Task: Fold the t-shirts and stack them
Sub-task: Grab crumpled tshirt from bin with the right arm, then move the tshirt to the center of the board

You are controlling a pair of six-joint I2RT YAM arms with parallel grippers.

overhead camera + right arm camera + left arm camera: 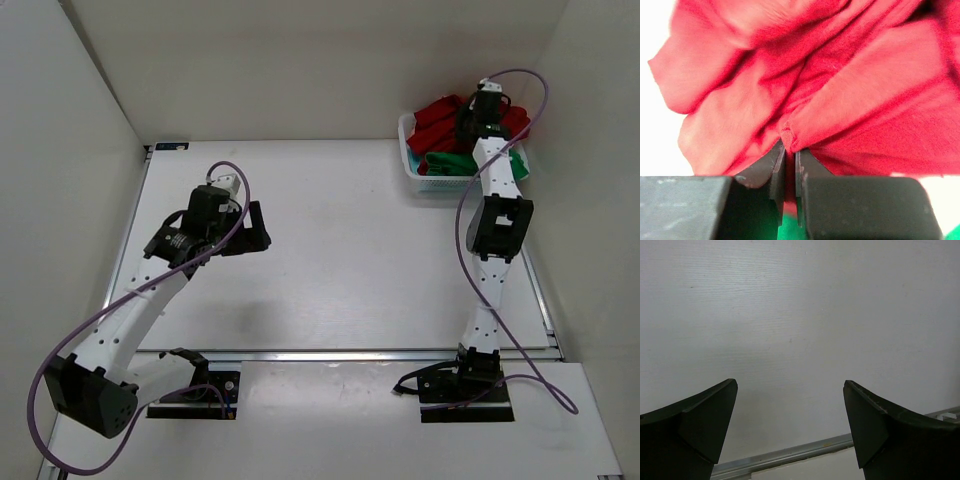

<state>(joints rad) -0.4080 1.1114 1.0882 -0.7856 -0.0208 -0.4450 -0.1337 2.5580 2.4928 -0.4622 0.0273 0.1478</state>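
Note:
The t-shirts lie bundled in a white lattice basket (412,170) at the table's far right. A dark red t-shirt (438,120) is piled on top, and a green one (452,163) shows beneath it. My right gripper (472,122) reaches down into the pile. In the right wrist view the right gripper (789,149) is shut on a pinched fold of the dark red t-shirt (840,100), with a sliver of green cloth (790,227) below the jaws. My left gripper (256,228) hovers open over the bare table at the left, and the left wrist view shows the left gripper (790,387) holding nothing.
White walls enclose the table on the left, back and right. A metal rail (340,354) runs along the near table edge, seen also as the rail (785,456) below the left fingers. The basket sits close against the right wall.

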